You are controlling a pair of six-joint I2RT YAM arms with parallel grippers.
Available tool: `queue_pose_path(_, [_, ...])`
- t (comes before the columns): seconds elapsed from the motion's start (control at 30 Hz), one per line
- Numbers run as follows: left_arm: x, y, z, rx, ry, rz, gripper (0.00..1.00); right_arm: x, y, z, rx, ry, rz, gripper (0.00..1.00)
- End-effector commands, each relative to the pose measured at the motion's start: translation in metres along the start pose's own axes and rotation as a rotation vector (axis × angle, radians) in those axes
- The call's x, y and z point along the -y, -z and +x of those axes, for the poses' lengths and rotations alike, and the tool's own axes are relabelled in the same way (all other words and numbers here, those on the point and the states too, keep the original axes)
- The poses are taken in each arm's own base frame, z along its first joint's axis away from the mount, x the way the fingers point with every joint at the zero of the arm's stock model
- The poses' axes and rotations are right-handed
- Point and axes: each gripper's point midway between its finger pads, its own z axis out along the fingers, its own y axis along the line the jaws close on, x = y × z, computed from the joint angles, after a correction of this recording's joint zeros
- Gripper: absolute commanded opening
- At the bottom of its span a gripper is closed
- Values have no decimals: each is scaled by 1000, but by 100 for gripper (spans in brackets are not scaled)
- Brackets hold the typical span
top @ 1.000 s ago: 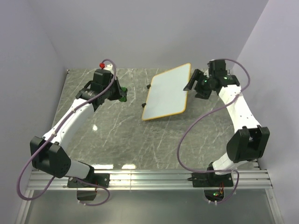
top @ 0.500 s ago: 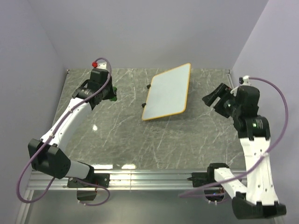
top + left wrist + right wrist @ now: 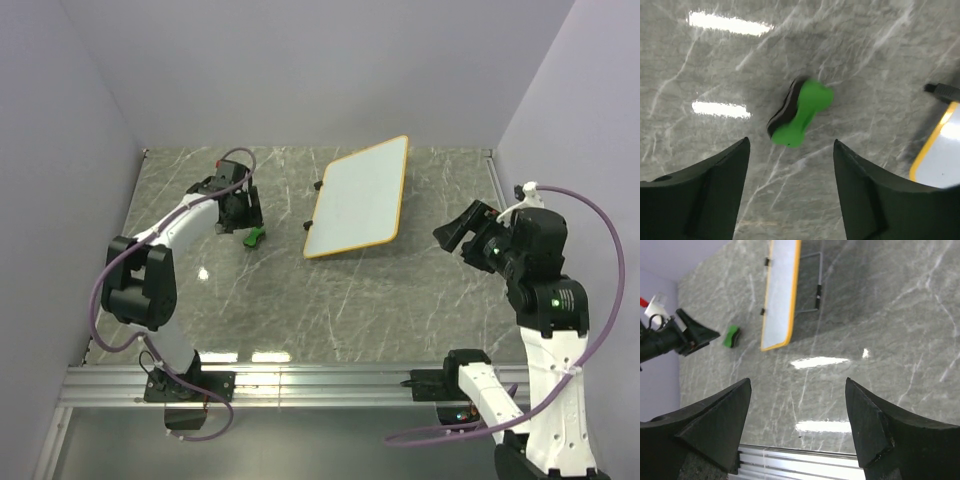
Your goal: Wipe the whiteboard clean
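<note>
On the worktop's point(image 3: 300, 300) left side, my left pincer point(image 3: 791, 144) hangs wide above the loose green eraser point(image 3: 800, 119). The whiteboard point(image 3: 358, 200) sits mid-worktop, apparently clean. I judge the erasing finished. My right pincer point(image 3: 797, 382) is wide, empty and well aside.

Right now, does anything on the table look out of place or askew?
The eraser lies loose on the table, left of the whiteboard and under the open left gripper, touching neither. The whiteboard sits skewed to the table's edges. Nothing looks spilled or damaged.
</note>
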Motion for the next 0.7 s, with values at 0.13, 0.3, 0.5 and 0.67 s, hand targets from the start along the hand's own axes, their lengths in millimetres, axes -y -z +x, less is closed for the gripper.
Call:
queue_pose_path(0.13, [20, 80, -77, 238, 29, 74, 97, -27, 24, -16, 87, 50, -124, 83])
queue_pose_path(0.3, [29, 147, -90, 348, 53, 175, 99, -63, 39, -29, 138, 66, -290, 83])
queue_pose_path(0.5, [47, 194, -80, 400, 58, 340, 99, -76, 36, -46, 170, 23, -329, 84])
queue_pose_path(0.67, [45, 222, -86, 449, 64, 352, 98, -74, 23, -36, 134, 15, -333, 84])
